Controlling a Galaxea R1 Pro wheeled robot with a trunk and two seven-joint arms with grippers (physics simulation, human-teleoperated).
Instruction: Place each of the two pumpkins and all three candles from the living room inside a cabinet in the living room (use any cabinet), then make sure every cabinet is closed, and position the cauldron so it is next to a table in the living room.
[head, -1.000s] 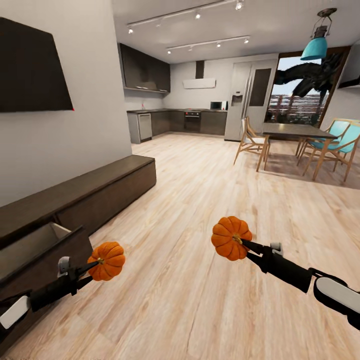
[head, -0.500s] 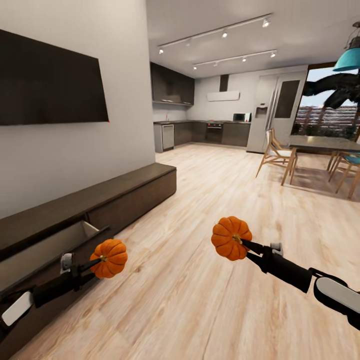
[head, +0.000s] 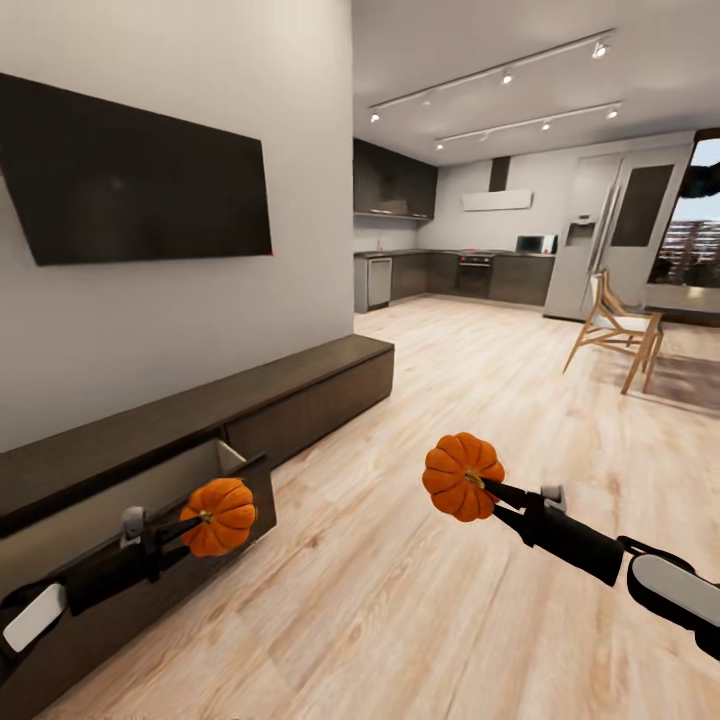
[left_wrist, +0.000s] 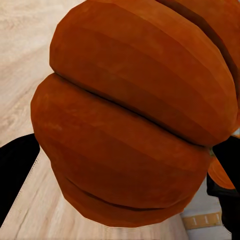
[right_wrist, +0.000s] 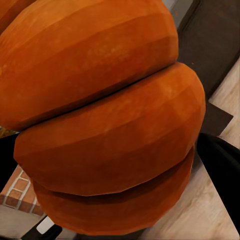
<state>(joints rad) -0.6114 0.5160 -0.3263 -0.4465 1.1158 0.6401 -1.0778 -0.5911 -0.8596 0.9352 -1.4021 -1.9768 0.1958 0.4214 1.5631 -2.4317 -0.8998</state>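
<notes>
Each gripper is clamped on a pumpkin: the left gripper holds the left pumpkin beside the cabinet with its near drawer open, the right gripper holds the right pumpkin over the floor (wrist views give ribbed orange close-ups).

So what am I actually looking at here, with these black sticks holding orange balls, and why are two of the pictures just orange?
It is a simulated robot with two arms. The big picture comes from a camera on its head, looking down over both arms. The black sticks are its arms; each ends in a gripper with two fingers. The left gripper holds one small pumpkin, and the right gripper holds another pumpkin. The two orange pictures come from cameras near each gripper, so each held pumpkin looms very close. Beside the left arm stands a long dark cabinet with one drawer pulled open, below a dark screen on the wall.
</notes>
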